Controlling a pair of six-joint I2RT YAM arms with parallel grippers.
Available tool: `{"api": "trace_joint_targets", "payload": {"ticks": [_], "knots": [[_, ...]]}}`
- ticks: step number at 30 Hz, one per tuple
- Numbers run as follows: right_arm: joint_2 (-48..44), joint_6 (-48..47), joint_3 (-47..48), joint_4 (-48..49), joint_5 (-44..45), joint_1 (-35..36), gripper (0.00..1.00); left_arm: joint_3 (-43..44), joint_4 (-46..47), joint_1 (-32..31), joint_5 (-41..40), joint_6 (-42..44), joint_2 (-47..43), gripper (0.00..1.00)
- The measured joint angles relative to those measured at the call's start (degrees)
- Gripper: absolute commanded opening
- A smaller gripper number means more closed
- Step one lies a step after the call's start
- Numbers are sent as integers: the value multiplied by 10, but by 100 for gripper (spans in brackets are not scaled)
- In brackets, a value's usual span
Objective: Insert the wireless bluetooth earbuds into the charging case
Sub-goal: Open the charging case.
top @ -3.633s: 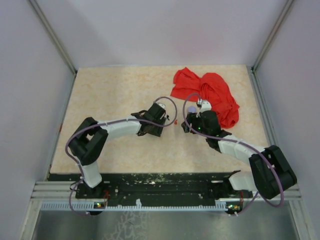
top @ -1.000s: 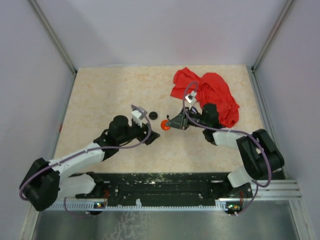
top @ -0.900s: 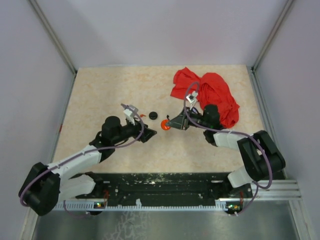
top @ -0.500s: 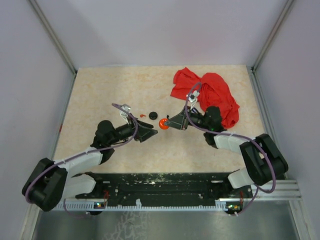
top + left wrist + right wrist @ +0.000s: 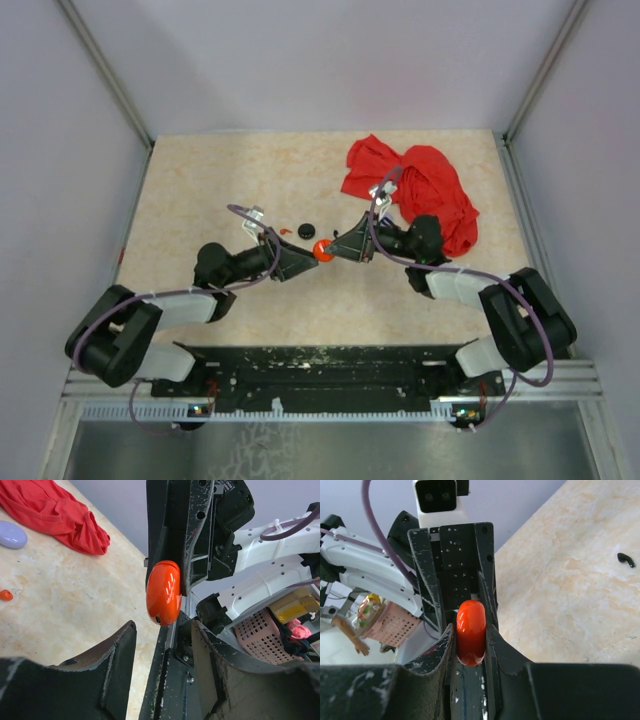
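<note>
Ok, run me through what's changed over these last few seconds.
The left arm unfolded, rose and pushed the left gripper rightward, right up to the red disc, jaws apart. The right gripper turned to point left and now clamps that disc. The charging case and the red cloth have not moved in the last second.

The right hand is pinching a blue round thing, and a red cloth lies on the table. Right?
Not blue: the round thing in the right hand is red-orange, as the right wrist view shows. The red cloth is on the table.
</note>
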Motion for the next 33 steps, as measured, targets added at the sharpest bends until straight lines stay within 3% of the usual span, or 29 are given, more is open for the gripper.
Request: {"api": "trace_joint_targets", "payload": {"ticks": [7,11,13,16,20,26,33], "knots": [[0,11,0,24,-8,10,6,0,34,0,10,-21,11,52],[0,11,0,30,-10,21,6,0,41,0,12,-25,11,46],[2,11,0,34,-12,26,6,0,42,0,14,-28,11,38],[7,11,0,38,-11,28,8,0,47,0,21,-33,11,19],[8,9,0,42,-11,28,18,0,52,1,24,-38,11,2],[7,2,0,40,-10,28,34,-1,53,5,23,-46,11,0],[-10,-22,0,-2,-3,30,38,-14,87,15,24,-70,10,0]]}}
